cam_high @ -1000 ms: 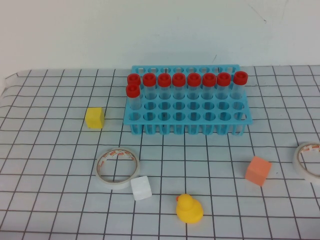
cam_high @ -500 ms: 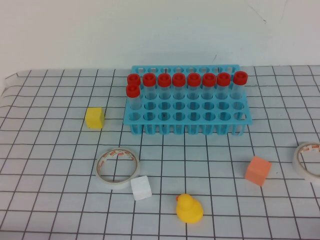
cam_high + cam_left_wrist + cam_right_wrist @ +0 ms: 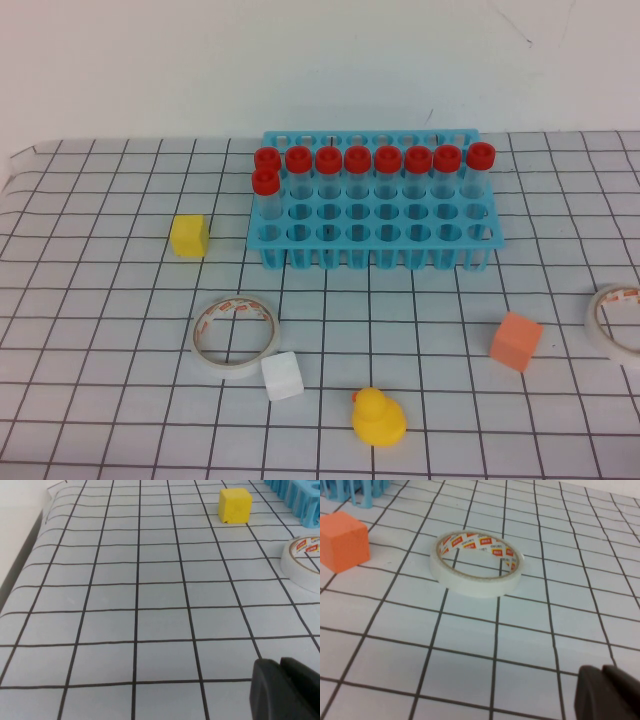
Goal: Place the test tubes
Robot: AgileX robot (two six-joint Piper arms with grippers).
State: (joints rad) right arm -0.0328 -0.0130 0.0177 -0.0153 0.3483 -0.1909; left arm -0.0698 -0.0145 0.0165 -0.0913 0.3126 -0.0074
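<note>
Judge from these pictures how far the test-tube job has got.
Done: nine red-capped tubes stand in the blue rack, eight in one row and one in the next row nearer the camera. In hand: nothing. The left claw, low over the mat facing the yellow cube, and the right claw, facing a tape roll, are shut and empty. Left: no loose tube shows, so probably nothing.

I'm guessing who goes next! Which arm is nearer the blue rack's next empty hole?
Probably left: the hole sits at the rack's left end. Left hand, shut, hangs before the yellow block; right hand, shut, before the right tape.
</note>
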